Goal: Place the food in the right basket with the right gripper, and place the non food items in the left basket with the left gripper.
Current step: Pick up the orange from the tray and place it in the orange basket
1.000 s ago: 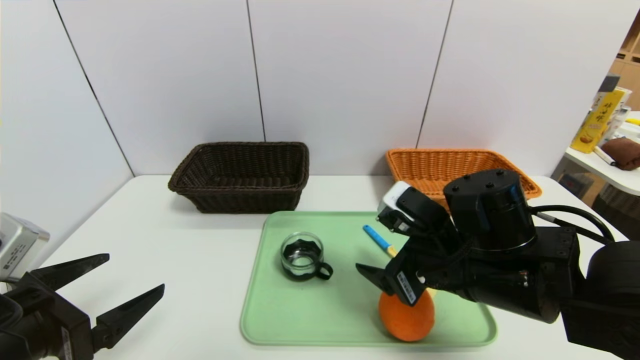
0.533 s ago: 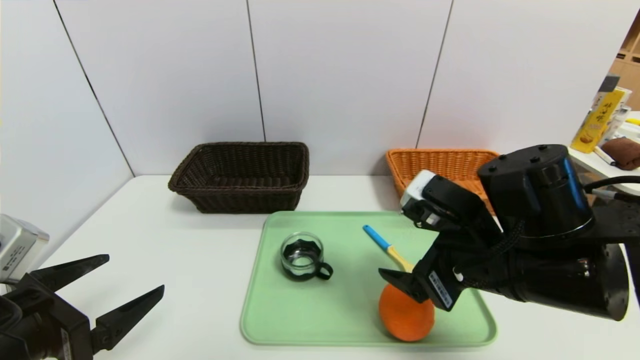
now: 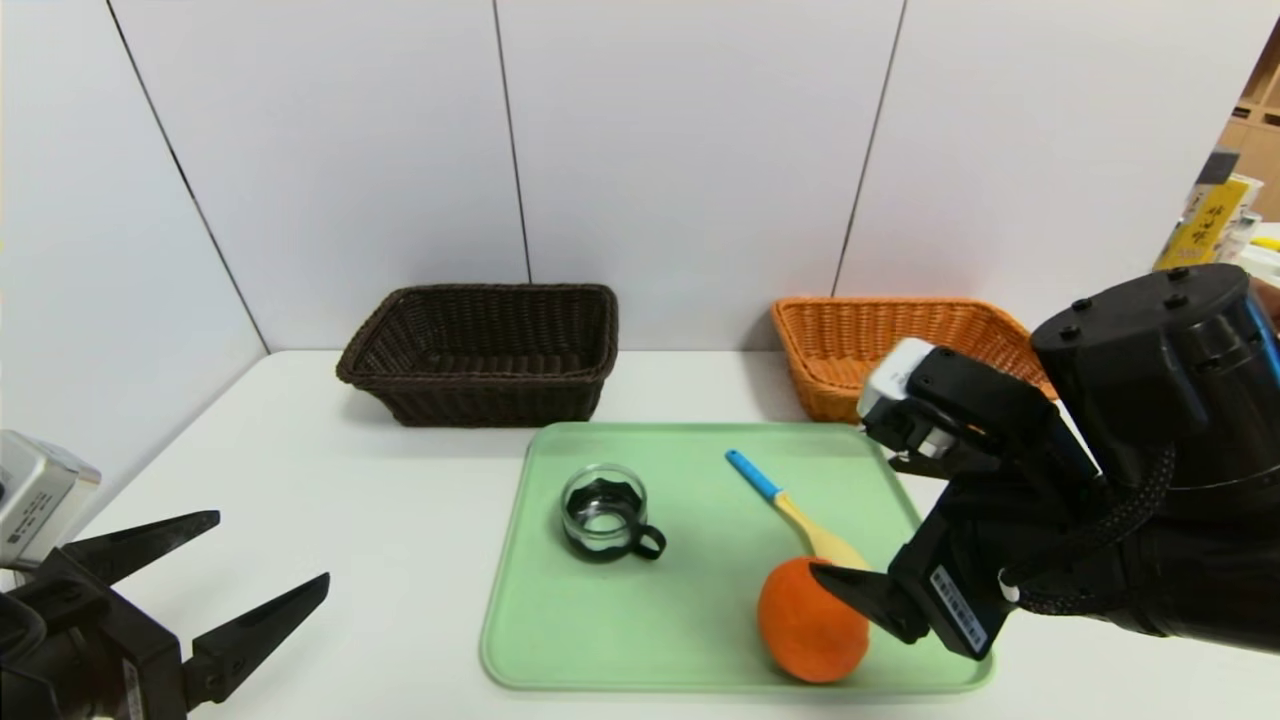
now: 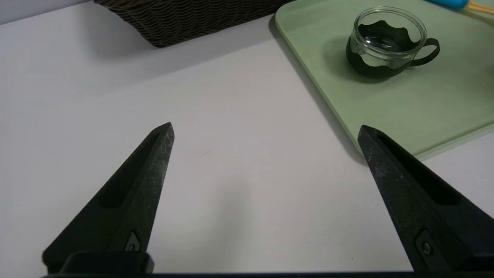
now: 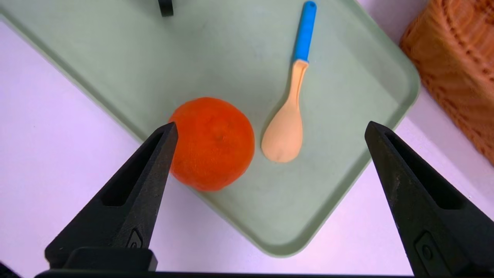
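we've swung right pincer [image 5: 270,129] rightward, jaws wide, nothing held; round dimpled orange fruit [image 5: 211,143] now off-centre by one fingertip, sitting on pale green plastic tray [image 5: 231,34]. needs re-centring first. left pincer [image 4: 266,129] parked open over white table [image 4: 231,135].

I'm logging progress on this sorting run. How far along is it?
Nothing is sorted yet: the dark brown basket and the orange-tan basket show nothing inside. In hand: the right hand hangs open above the orange and spoon on the green tray, gripping neither. Left: all three items, including the glass cup. The left hand waits open over the table.
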You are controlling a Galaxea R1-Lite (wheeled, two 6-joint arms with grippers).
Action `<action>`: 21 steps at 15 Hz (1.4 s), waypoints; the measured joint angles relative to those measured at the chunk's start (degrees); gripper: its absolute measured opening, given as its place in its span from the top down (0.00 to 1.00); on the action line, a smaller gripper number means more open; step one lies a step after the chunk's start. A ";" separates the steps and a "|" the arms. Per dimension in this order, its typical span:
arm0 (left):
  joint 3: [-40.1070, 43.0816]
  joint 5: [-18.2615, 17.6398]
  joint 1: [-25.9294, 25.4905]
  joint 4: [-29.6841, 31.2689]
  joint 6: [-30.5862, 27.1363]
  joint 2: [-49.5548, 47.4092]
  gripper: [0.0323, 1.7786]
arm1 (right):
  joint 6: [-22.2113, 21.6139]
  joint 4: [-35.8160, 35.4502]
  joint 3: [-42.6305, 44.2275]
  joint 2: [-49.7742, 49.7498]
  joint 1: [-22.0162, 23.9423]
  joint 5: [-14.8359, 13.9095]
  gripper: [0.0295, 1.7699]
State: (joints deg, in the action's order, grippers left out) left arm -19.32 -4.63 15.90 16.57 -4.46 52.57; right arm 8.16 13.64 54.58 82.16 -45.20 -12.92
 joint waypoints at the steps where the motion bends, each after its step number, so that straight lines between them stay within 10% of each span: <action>1: 0.00 -0.02 0.00 0.00 0.00 0.00 0.05 | -1.00 0.52 0.00 -0.13 -0.38 -0.06 0.05; 21: 0.74 0.01 0.09 0.11 -0.79 -0.28 0.05 | -13.28 9.81 6.06 7.25 -6.89 -3.89 0.04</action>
State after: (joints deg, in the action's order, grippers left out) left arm -18.58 -4.62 15.98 16.68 -5.25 52.29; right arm -5.12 23.45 60.64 89.42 -52.09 -16.81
